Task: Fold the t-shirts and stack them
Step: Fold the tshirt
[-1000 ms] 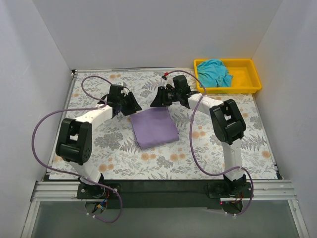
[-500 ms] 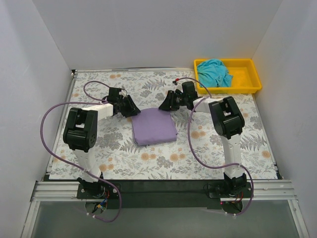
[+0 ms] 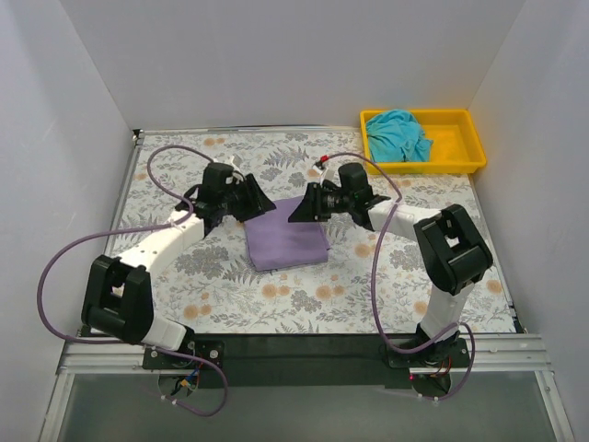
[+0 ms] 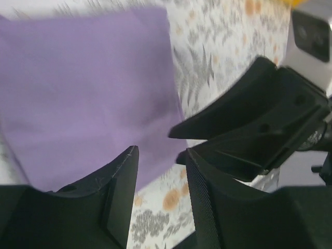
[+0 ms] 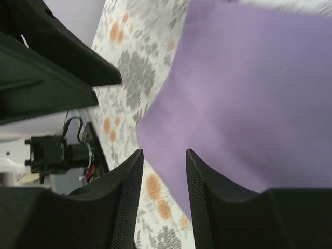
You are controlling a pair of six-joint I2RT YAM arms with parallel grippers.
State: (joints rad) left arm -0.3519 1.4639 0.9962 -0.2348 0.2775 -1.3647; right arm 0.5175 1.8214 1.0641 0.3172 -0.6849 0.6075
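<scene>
The lavender-purple t-shirt [image 3: 286, 243] lies folded into a flat rectangle on the flowered table. My left gripper [image 3: 259, 204] hovers over its far left corner and my right gripper [image 3: 298, 211] over its far right corner, tips facing each other. In the left wrist view the left gripper [image 4: 162, 150] is open, with only the purple shirt [image 4: 88, 93] and table below the gap. The right gripper [image 5: 163, 154] is open too, above the purple cloth [image 5: 249, 104], holding nothing. The teal t-shirt [image 3: 398, 133] lies crumpled in the yellow tray [image 3: 471, 153].
The yellow tray stands at the far right corner. White walls enclose the table on three sides. Purple cables [image 3: 166, 152] loop from both arms over the table. The black rail [image 3: 294, 348] with the arm bases runs along the near edge.
Both grippers have drawn nearer to each other over the shirt's far edge. The left arm's elbow has swung out to the near left. The purple shirt stays where it was.
</scene>
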